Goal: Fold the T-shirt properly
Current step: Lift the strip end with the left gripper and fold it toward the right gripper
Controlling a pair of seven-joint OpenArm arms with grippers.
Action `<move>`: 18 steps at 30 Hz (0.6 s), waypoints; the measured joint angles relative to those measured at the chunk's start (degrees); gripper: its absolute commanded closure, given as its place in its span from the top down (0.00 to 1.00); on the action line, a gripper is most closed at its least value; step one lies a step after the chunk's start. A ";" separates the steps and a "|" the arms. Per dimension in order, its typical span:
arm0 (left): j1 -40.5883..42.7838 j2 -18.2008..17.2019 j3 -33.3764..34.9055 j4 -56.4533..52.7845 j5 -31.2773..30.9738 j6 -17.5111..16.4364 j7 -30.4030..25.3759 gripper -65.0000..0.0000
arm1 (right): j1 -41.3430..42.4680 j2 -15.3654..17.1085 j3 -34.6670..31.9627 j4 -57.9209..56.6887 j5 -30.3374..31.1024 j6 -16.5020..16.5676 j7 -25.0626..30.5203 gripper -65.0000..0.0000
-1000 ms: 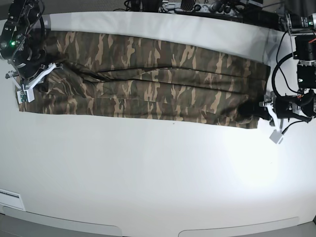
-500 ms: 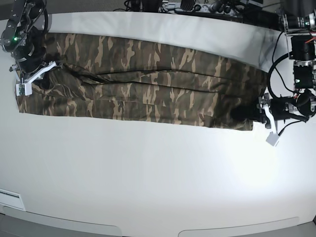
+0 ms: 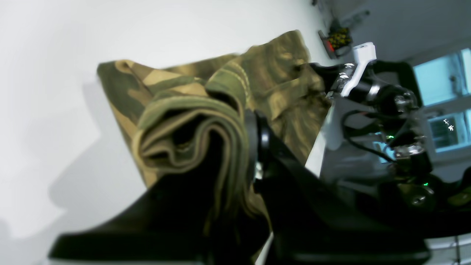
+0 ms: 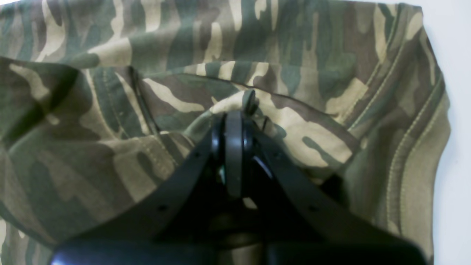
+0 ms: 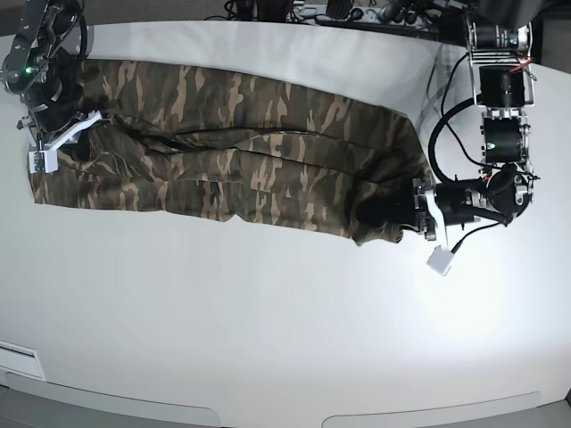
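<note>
A long camouflage T-shirt (image 5: 232,152), already folded into a narrow band, lies across the far half of a white table (image 5: 268,321), running from about ten o'clock to three o'clock in the overhead view.

The left gripper (image 5: 412,212), at three o'clock, is clamped on one end of the band. Its wrist camera shows several layers of fabric bunched in a thick roll between the black jaws, with that end raised off the table and the cloth beyond it sagging into soft wrinkles.

The right gripper (image 5: 55,143), at ten o'clock, sits on the opposite end. Its wrist camera shows the jaws closed together with a small pinch of cloth at the tip; stitched hems run past at two o'clock of the tip, near the shirt's edge.

Risks, as I judge them: the left grip holds a thick wad, not a flat edge, so inner layers could slip out and leave the end crooked. The right pinch looks thin; if the far end is pulled, the cloth there may slide free or drag the whole band sideways. The slack and creases near three o'clock could be trapped under the next fold, leaving a lumpy, uneven fold.

Both grippers touch the shirt, one at each end, well apart, with the shirt's middle lying flat between them.
</note>
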 measured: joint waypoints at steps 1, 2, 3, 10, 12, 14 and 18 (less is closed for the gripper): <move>0.46 0.48 0.00 2.10 -0.02 0.00 -0.02 0.00 | -0.02 0.00 0.02 0.00 0.00 0.00 0.02 0.00; 0.92 1.01 0.00 4.17 0.00 0.00 0.00 0.00 | 0.00 0.00 0.02 0.00 0.02 -0.17 0.00 0.00; 1.46 1.38 0.24 6.16 -0.02 -0.22 0.00 0.00 | 0.00 -0.02 0.04 0.00 0.02 -0.20 0.00 0.00; 3.89 1.70 9.42 11.04 -0.26 -2.40 0.17 0.00 | 0.02 -0.11 0.04 -0.02 0.04 -0.87 0.17 0.00; 3.82 1.73 11.37 11.04 1.95 -2.40 0.00 0.00 | 0.02 -0.11 0.04 0.00 0.04 -0.87 0.17 0.00; 3.76 1.81 12.61 11.04 5.99 -2.43 -1.55 0.00 | 0.02 -0.11 0.04 0.00 0.04 -0.87 0.17 0.00; 3.85 4.92 12.87 11.04 11.04 -2.40 -5.60 0.00 | 0.00 -0.11 0.04 -0.02 0.04 -0.87 0.15 0.00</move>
